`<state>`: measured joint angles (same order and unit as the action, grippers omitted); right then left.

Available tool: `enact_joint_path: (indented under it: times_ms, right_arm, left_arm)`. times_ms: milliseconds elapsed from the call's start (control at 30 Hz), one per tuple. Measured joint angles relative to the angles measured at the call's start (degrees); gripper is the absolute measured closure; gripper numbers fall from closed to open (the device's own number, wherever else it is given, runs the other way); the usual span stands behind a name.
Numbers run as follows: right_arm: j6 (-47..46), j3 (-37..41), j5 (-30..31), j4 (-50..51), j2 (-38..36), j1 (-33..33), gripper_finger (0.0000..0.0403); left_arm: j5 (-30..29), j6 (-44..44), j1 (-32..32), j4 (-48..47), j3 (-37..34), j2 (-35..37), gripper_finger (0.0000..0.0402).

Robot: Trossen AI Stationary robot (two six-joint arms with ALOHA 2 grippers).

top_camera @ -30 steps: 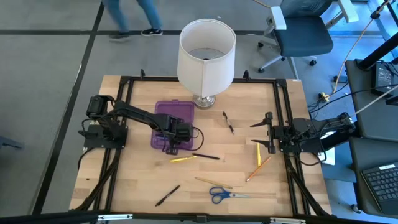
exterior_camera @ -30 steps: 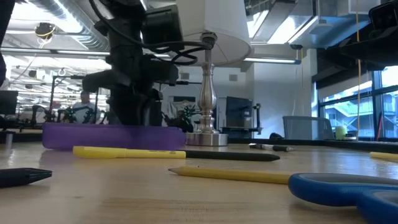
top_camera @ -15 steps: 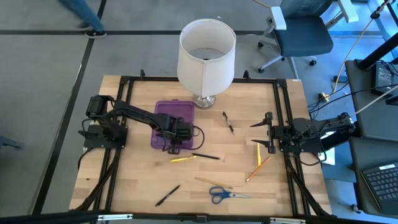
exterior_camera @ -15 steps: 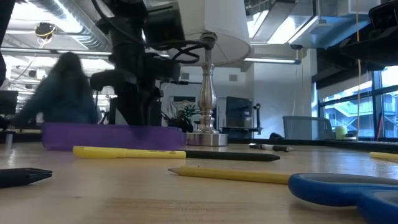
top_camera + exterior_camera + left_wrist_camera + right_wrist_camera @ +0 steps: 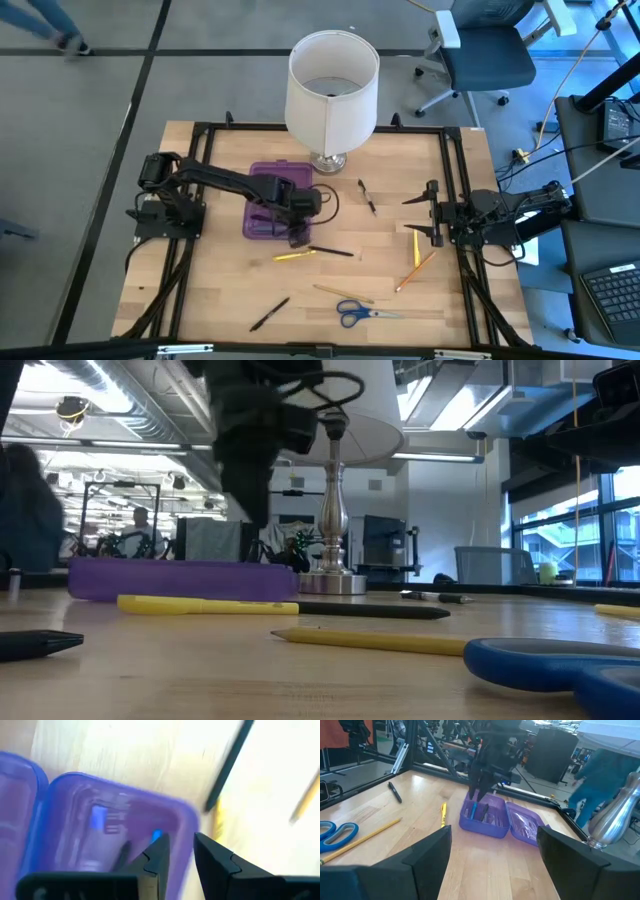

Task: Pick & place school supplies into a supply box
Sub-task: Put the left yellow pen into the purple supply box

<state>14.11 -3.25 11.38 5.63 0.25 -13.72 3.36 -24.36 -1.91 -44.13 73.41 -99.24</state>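
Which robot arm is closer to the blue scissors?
The right one. The right end effector waits at the table's right edge, apart from the scissors near the front edge. The left end effector hangs farther off, over the purple supply box.

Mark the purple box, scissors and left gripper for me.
supply box [image 5: 262, 190]: high view, bare part of the lid half.
scissors [image 5: 351, 314]: high view, blue handles.
left gripper [image 5: 180, 851]: left wrist view, midway between its fingertips, over the box's edge.
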Motion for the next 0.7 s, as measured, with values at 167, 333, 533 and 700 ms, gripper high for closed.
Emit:
enact_joint_path:
  times_ms: [167, 333, 533, 700]
  right_arm:
    - [-0.1, 0.0, 0.0, 0.0, 0.0, 0.0, 0.0106]
    - [-0.1, 0.0, 0.0, 0.0, 0.0, 0.0, 0.0106]
    - [-0.1, 0.0, 0.0, 0.0, 0.0, 0.0, 0.0106]
    - [-0.1, 0.0, 0.0, 0.0, 0.0, 0.0, 0.0106]
  left_arm:
    - [1.5, -6.9, -1.7, 3.2, 1.4, 0.0, 0.0324]
    - [1.8, -5.1, -6.3, 5.2, 1.4, 0.0, 0.0321]
    - [1.0, -8.2, -12.6, 6.0, 1.4, 0.0, 0.0311]
    - [-5.7, -11.0, -17.3, 7.6, 1.4, 0.0, 0.0276]
